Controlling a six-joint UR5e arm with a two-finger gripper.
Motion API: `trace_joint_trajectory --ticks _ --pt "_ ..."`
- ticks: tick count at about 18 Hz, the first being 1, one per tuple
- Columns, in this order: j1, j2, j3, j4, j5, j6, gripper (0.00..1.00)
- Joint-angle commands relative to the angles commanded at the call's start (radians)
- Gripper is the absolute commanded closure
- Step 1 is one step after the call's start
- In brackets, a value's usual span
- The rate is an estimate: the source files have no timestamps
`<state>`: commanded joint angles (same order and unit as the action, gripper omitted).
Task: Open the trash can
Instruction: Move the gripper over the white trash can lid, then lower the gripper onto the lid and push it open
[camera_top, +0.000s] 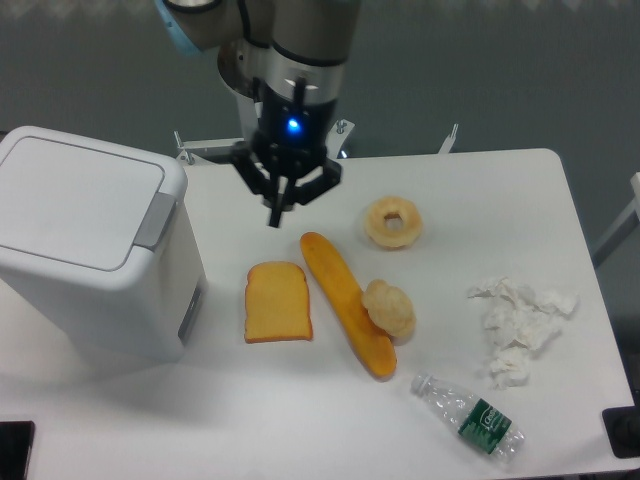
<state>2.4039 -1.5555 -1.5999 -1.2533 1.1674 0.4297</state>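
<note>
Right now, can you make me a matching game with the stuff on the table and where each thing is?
Things:
1. trash can
2. donut
3. water bottle
4. crumpled tissue

Places or states:
A. lying on its side near the front right corner
B. far left, lid shut
C. white heap on the right side
D. behind the long baguette, right of the gripper

Pairs: 1-B, 2-D, 3-A, 4-C

table (520, 190): I see it white
left: trash can (90, 255)
centre: toast (277, 302), baguette (345, 300), bun (390, 307), donut (393, 222)
right: tissues (520, 325), bottle (468, 413)
</note>
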Motion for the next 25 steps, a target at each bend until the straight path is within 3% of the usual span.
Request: trace_joint_trajectory --ticks 7,13,25 --pt "-0.104 0.002 -0.005 0.017 -0.002 -0.103 0.9" --pt "-0.153 -0.012 -0.002 0.023 -0.003 -0.106 0.88" --pt "-0.16 -0.049 0.002 0.052 -0.002 -0.106 0.87"
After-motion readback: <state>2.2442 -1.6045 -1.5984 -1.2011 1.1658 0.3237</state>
